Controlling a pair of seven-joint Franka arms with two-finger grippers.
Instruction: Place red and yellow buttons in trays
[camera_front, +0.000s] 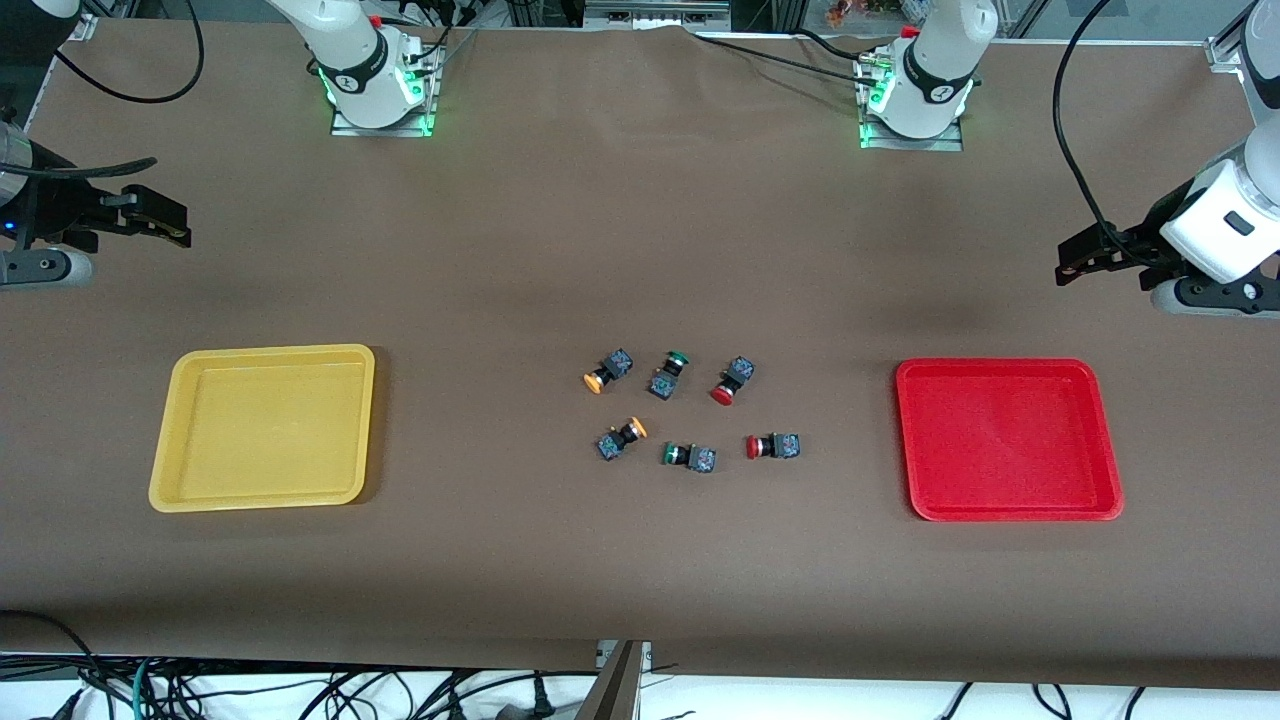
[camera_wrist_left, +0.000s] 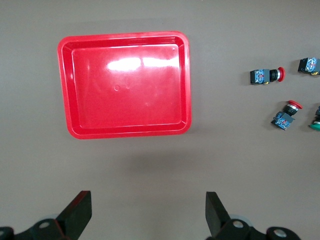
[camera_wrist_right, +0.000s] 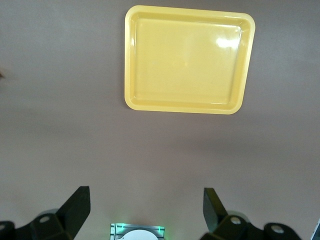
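Two yellow-capped buttons (camera_front: 607, 370) (camera_front: 620, 438) and two red-capped buttons (camera_front: 732, 380) (camera_front: 772, 446) lie in a cluster at mid-table. The yellow tray (camera_front: 262, 428) sits toward the right arm's end and the red tray (camera_front: 1008, 440) toward the left arm's end; both hold nothing. My left gripper (camera_front: 1075, 262) is open and empty, up in the air near the table's end by the red tray (camera_wrist_left: 125, 85). Its wrist view shows both red buttons (camera_wrist_left: 266, 76) (camera_wrist_left: 286, 115). My right gripper (camera_front: 165, 222) is open and empty, up in the air by the yellow tray (camera_wrist_right: 189, 59).
Two green-capped buttons (camera_front: 668, 374) (camera_front: 689, 457) lie in the same cluster, between the yellow and red ones. The arm bases (camera_front: 375, 80) (camera_front: 915, 95) stand farthest from the front camera. Cables hang below the table's near edge.
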